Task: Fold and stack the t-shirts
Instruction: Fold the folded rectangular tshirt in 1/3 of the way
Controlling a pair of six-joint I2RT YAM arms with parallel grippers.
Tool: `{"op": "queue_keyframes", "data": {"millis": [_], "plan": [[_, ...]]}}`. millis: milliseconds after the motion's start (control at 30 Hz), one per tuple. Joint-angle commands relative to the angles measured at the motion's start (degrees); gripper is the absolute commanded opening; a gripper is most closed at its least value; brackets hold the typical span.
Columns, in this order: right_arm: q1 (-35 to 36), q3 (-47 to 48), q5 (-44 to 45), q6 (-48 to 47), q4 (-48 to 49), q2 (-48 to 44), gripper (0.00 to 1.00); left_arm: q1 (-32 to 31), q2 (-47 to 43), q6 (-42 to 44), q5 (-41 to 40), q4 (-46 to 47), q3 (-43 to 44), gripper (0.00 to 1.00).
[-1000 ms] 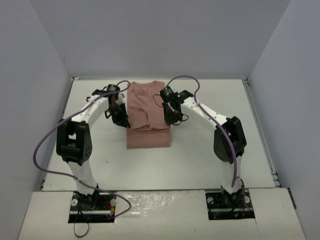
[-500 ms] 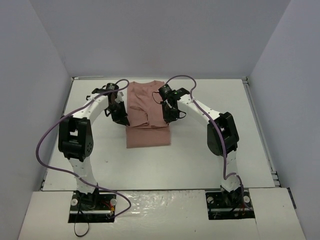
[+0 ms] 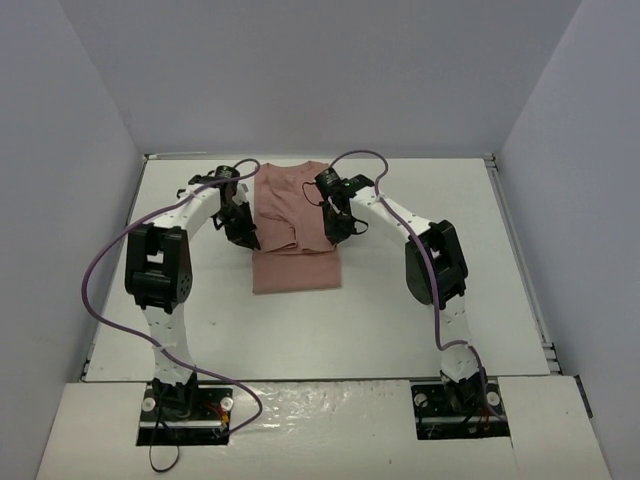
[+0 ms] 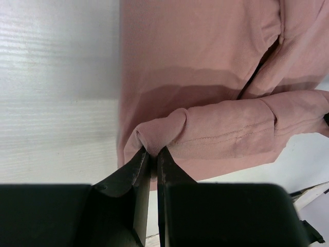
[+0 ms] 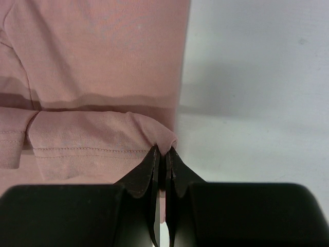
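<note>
One salmon-pink t-shirt (image 3: 292, 225) lies on the white table, folded into a narrow strip, graphic hidden. My left gripper (image 3: 244, 232) is shut on a bunched fold at the shirt's left edge; in the left wrist view the fingertips (image 4: 144, 157) pinch the pink cloth (image 4: 205, 82). My right gripper (image 3: 338, 230) is shut on the fold at the shirt's right edge; in the right wrist view the gripper (image 5: 163, 153) pinches the hemmed cloth (image 5: 97, 67). Both hold the lifted layer above the lower part of the shirt.
White table (image 3: 420, 300) with grey walls behind and at both sides. A raised rail (image 3: 520, 250) runs along the table's right edge. Purple cables (image 3: 95, 270) loop off both arms. Bare table shows left (image 4: 56, 77) and right (image 5: 257, 77) of the shirt.
Both grippers have carried the pinched fold a little toward the far end of the table, so more of the shirt's near part shows uncovered. Both stay shut on the cloth.
</note>
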Motion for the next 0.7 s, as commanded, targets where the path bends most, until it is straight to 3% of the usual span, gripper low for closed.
{"op": "queue_keyframes", "data": {"millis": [0, 300, 533, 667], "plan": [[-2.15, 3.12, 4.38, -1.47, -3.25, 0.1, 0.0, 1.91, -0.65, 1.36, -3.14, 0.01, 3.38, 0.01], [-2.95, 4.99, 4.47, -1.16, -3.21, 0.81, 0.0, 2.05, 0.02, 1.15, -3.14, 0.37, 4.27, 0.01], [-3.25, 8.01, 4.0, -1.03, -3.25, 2.89, 0.06, 2.61, 1.15, 0.31, -3.06, 1.49, 4.42, 0.01], [-3.57, 9.02, 3.43, -0.94, -3.25, 4.43, 0.07, 2.84, 2.08, 0.05, -3.14, 1.6, 5.56, 0.06]]}}
